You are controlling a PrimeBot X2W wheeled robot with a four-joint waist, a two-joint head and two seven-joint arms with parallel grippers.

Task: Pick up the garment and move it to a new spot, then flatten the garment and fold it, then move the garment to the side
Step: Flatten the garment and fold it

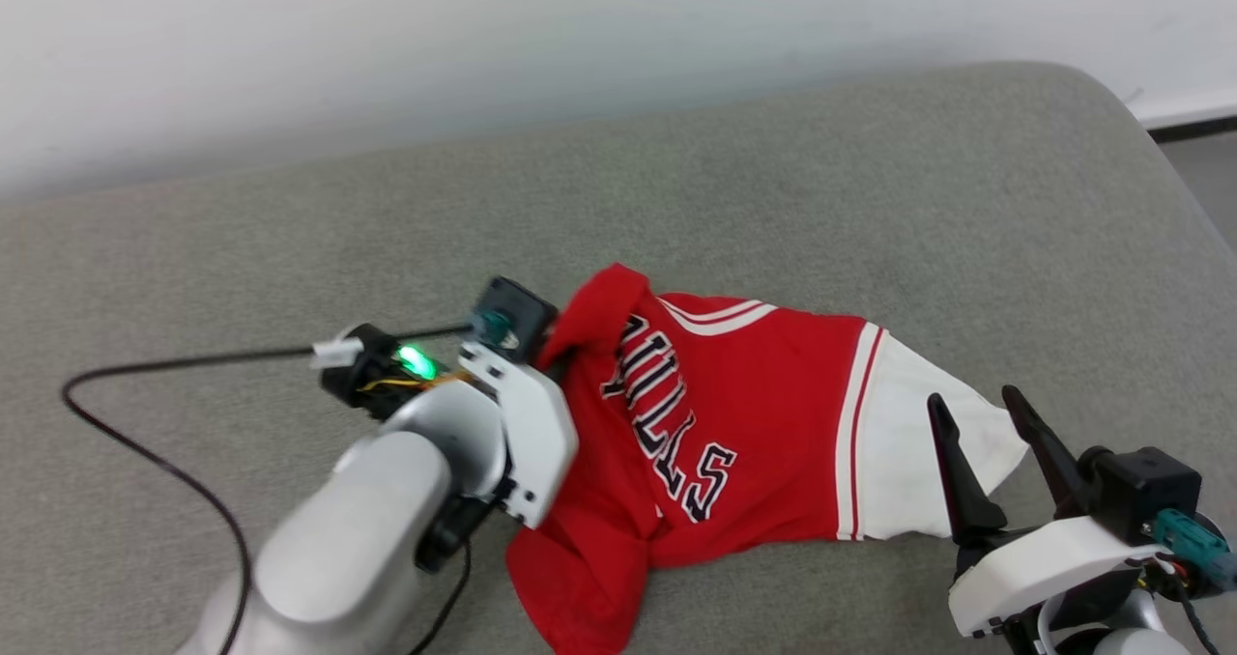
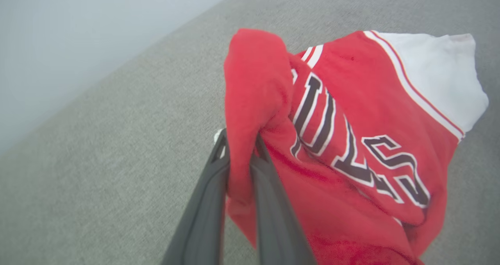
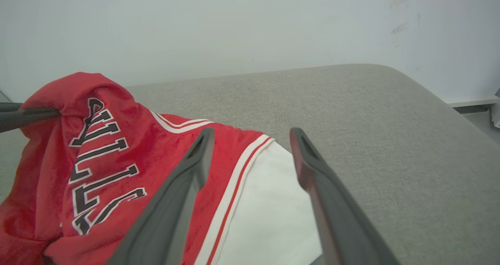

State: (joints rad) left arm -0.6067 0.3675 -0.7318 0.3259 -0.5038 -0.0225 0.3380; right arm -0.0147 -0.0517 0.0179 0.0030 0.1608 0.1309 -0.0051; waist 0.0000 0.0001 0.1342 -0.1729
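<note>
Well, your left gripper [image 2: 239, 140] is clamped on a raised red fold of the garment [image 1: 754, 413], crumpled on the grey cushion [image 1: 870, 201]; your right gripper [image 1: 972, 396], jaws apart, is at its white sleeve [image 1: 908, 442] on the right.

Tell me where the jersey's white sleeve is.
In the head view, the white sleeve lies on the grey cushion at the right end of the garment, by the open right gripper.

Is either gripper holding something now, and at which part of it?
The left gripper pinches the garment at a raised red fold beside the black letters. The right gripper is open by the white sleeve, holding nothing.
</note>
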